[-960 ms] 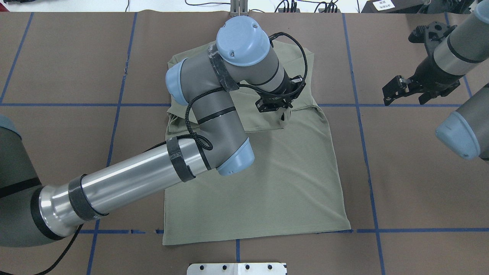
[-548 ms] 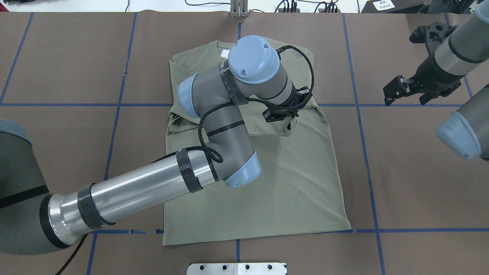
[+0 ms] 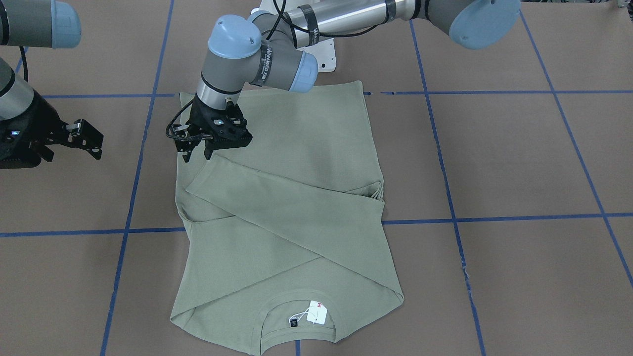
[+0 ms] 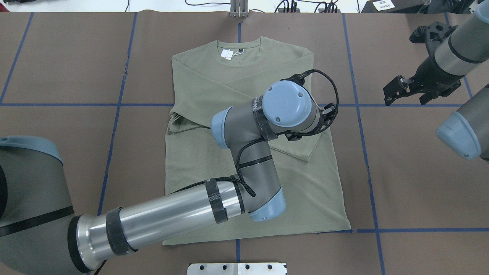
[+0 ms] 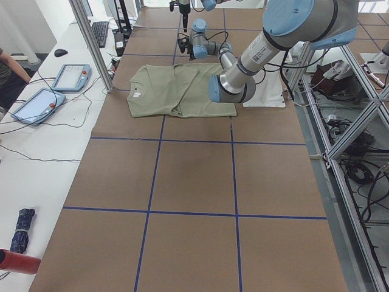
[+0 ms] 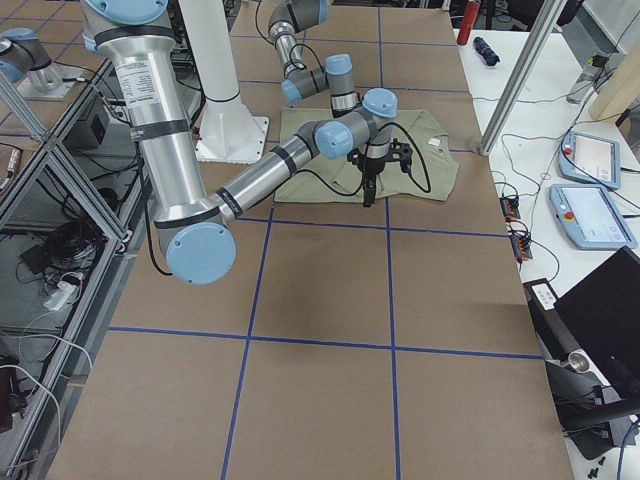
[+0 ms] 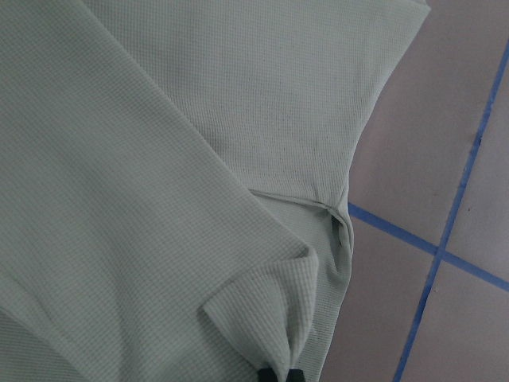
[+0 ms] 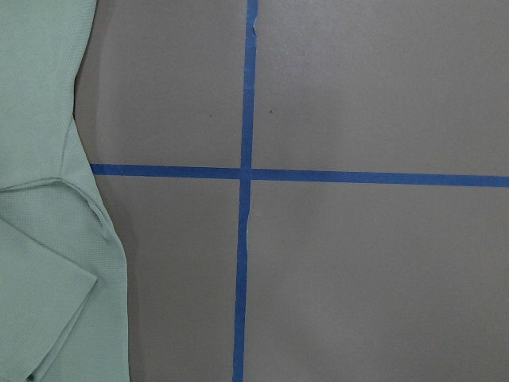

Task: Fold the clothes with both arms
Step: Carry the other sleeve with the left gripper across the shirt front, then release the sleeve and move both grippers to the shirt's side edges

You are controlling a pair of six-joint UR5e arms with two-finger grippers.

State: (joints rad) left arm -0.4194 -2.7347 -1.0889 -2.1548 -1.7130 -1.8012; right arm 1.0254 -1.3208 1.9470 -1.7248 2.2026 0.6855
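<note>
While brown, blue-taped worktop [image 4: 57, 57] carries the shirt [image 4: 305, 198] | left arm [image 4: 172, 214] jaws open above it [image 3: 277, 193] | right arm [image 4: 454, 53] jaws gape empty | white desk [image 5: 24, 182], tablets [image 5: 70, 77] beside.

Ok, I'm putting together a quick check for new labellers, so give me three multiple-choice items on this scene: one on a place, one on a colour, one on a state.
1. Where is the right tool?
A. over bare table, beside the shirt
B. pressed down on the shirt
C. under the table

2. What colour are the lines on the table?
A. red
B. blue
C. white

3. How is the left tool?
A. open over bare table
B. open above the shirt
C. out of sight

Answers:
1 A: the overhead view shows it off to the side of the shirt.
2 B: the lines are blue on the brown table.
3 B: the front view shows the fingertips apart above the green cloth.
</note>
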